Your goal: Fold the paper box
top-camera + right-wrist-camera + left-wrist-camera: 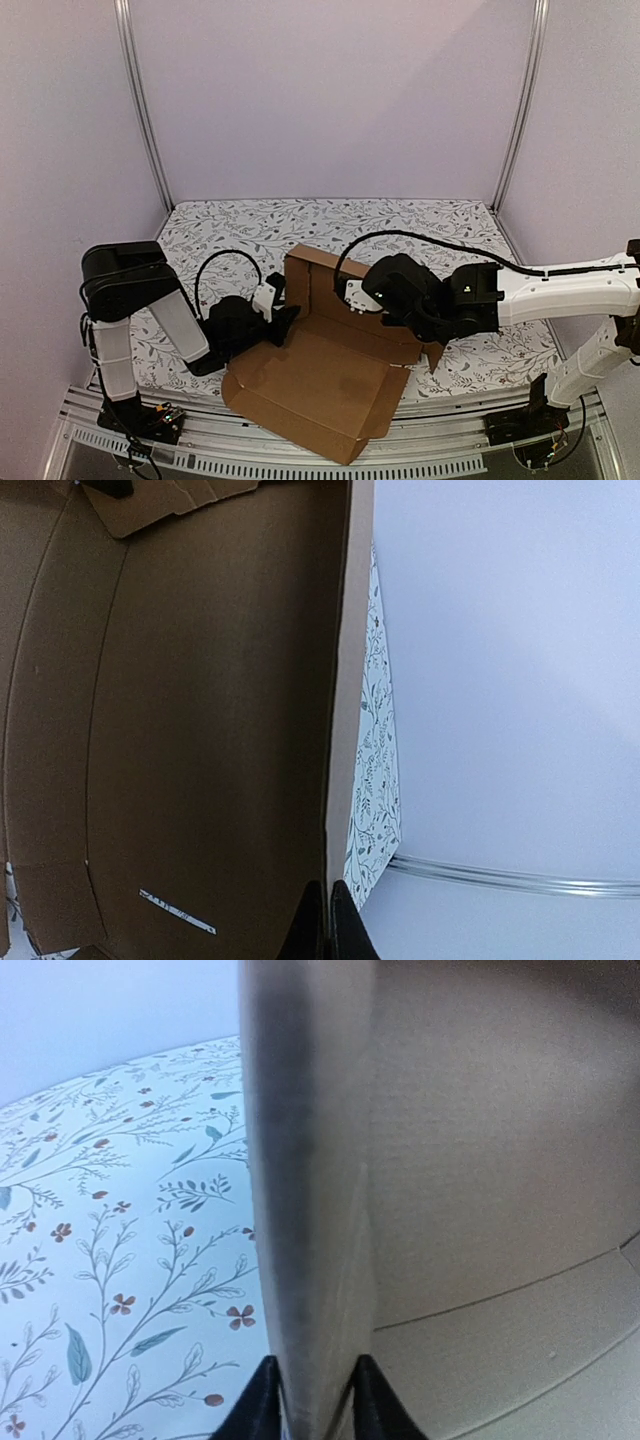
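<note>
The paper box (320, 385) is a brown corrugated cardboard sheet lying at the table's near middle, with its left and rear walls raised. My left gripper (283, 322) is closing on the raised left wall (310, 1210), one finger on each side of it. My right gripper (352, 298) is shut on the edge of the raised rear wall (338, 710), its fingers (345, 930) pinching the thin cardboard. The box floor with crease lines shows in both wrist views (200, 730).
A floral tablecloth (240, 235) covers the table. The cardboard's front corner (345, 455) hangs over the metal front rail (300, 460). Pale walls and two metal uprights (145, 110) enclose the space.
</note>
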